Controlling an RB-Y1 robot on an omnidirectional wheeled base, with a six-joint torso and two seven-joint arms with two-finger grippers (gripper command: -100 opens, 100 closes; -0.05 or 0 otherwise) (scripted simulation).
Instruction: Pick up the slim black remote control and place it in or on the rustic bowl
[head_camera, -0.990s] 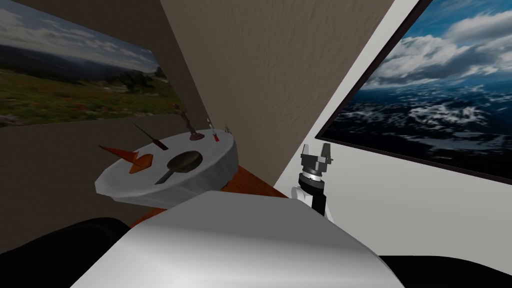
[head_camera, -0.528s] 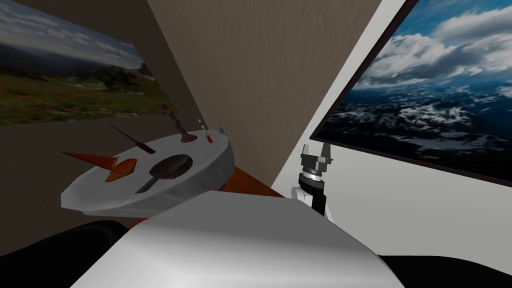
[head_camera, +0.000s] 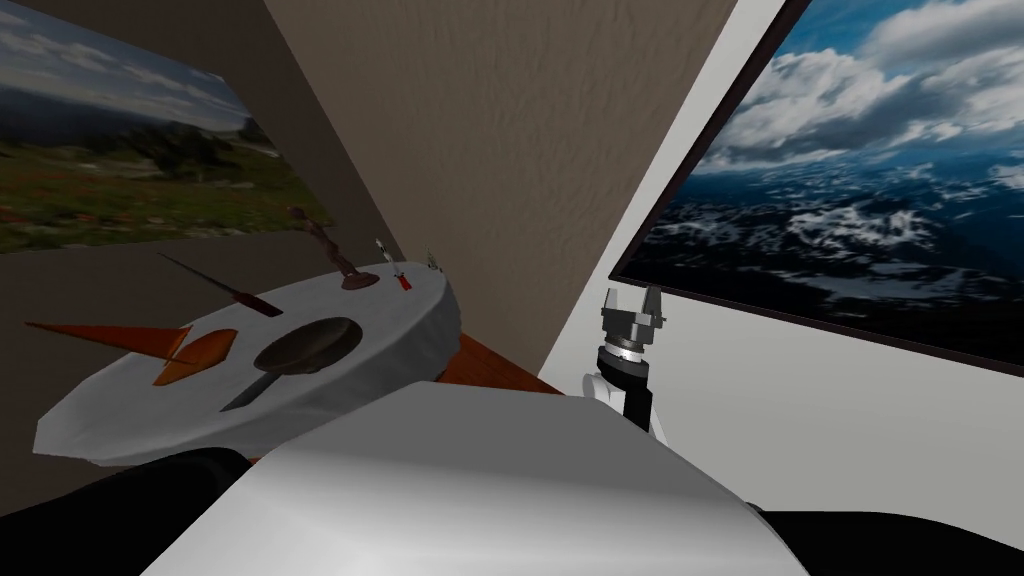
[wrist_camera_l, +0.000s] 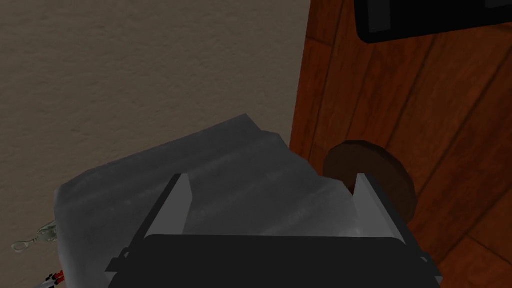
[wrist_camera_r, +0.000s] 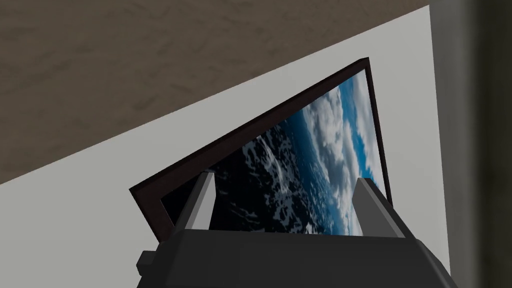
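A dark, shallow bowl (head_camera: 306, 345) sits near the middle of a round table (head_camera: 395, 318) covered in grey-white cloth, left of centre in the head view. A slim dark bar (head_camera: 250, 389), which looks like the remote, runs from the bowl's near side towards the table's edge; I cannot tell whether they touch. My left gripper (wrist_camera_l: 274, 200) hangs open and empty over the cloth's draped edge (wrist_camera_l: 225, 160). Well right of the table, my right gripper (head_camera: 631, 298) stands open and empty, pointing up in front of the white wall.
On the table also lie orange wedge shapes (head_camera: 185, 352), a thin dark rod with a red end (head_camera: 222, 287), a small brown figurine (head_camera: 338, 258), a red-and-white item (head_camera: 396, 274) and keys (wrist_camera_l: 35, 238). The table's round brown foot (wrist_camera_l: 372, 175) stands on a wooden floor (wrist_camera_l: 450, 125). Walls stand close behind.
The whole head view has shifted: the table and the wall pictures have slid left and the table looks nearer, so I have turned or moved. The right gripper keeps its pose.
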